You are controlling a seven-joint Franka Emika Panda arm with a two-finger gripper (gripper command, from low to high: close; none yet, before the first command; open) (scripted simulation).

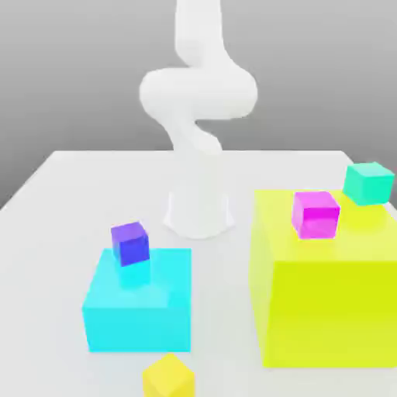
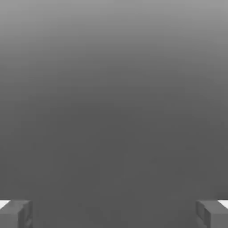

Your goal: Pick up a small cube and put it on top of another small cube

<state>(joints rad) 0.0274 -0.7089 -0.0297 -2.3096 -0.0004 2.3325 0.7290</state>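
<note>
Meanwhile, hand (image 2: 114,213) wide open and empty, fingers (image 2: 15,214) far apart; yellow cube (image 1: 168,376) on bench (image 1: 54,233) just before cyan block (image 1: 139,306); mint cube (image 1: 368,183) on yellow-green block (image 1: 326,310).

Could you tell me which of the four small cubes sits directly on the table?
The small yellow cube; the purple, magenta and teal ones each rest on big blocks.
</note>
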